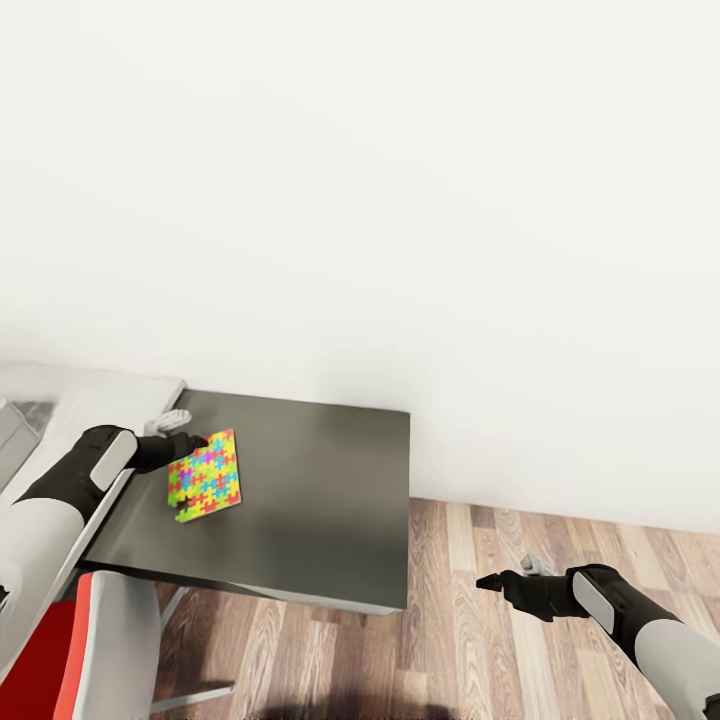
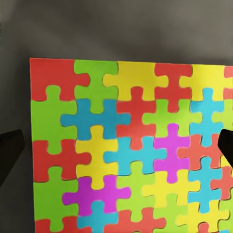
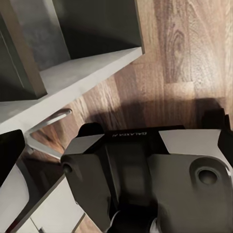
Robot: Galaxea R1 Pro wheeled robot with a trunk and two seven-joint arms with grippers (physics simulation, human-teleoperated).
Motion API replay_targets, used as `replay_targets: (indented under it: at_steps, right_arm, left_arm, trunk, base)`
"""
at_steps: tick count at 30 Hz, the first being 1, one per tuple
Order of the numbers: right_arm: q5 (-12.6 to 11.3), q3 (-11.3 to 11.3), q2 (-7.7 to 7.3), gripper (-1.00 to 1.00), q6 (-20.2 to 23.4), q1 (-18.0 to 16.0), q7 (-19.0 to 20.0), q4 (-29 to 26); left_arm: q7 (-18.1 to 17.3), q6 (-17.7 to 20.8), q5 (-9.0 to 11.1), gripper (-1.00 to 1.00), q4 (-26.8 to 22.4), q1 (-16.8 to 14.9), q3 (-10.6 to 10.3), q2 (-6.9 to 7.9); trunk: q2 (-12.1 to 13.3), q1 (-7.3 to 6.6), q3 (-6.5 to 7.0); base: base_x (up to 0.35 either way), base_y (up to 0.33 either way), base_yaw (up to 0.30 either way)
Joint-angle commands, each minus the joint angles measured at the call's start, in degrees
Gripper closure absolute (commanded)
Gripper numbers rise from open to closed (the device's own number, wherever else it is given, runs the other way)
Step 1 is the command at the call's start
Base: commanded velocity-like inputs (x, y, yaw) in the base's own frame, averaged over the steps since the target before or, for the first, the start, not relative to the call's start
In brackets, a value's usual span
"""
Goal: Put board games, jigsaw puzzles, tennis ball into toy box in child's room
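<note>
Left pincer (image 1: 190, 441) sits at the far left corner of the jigsaw puzzle (image 1: 205, 475), fingers (image 2: 9, 150) spread wide, one beyond the edge of the sheet and one over it (not clamped on it). The puzzle lies flat near the left edge of the dark tabletop (image 1: 320, 490). Right pincer (image 1: 490, 581) hangs over the wood floor (image 1: 500, 650); can't tell how open it is.

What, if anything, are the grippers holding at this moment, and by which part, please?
The left gripper is at the upper edge of the jigsaw puzzle, fingers spread, one beyond the puzzle's edge and one over it; a closed grip cannot be confirmed. The right gripper holds nothing, over the floor.
</note>
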Motion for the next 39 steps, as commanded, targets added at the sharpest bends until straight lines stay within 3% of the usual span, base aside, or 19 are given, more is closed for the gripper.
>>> replay_targets:
  at_steps: [1, 28, 39]
  right_arm:
    - [-0.1, 0.2, -0.04, -1.0, 0.2, 0.0, 0.1, 0.0]
    - [-0.2, 0.1, -0.11, -1.0, 0.0, 0.0, 0.0, -0.2]
    - [-0.2, 0.0, -0.13, -1.0, 0.0, 0.0, 0.0, -0.3]
  left_arm:
    - [-0.1, 0.1, -0.1, -1.0, 0.0, -0.1, -0.3, 0.08]
    - [0.0, 0.1, -0.1, -1.0, 0.0, 0.0, -0.2, 0.2]
    - [-0.2, 0.1, -0.1, -1.0, 0.0, 0.0, -0.2, 0.28]
  trunk:
    - [-0.1, 0.03, -0.18]
    - [-0.1, 0.03, -2.68]
    - [-0.1, 0.03, -2.86]
  base:
    - [0.0, 0.0, 0.0]
    - [0.0, 0.0, 0.0]
    - [0.0, 0.0, 0.0]
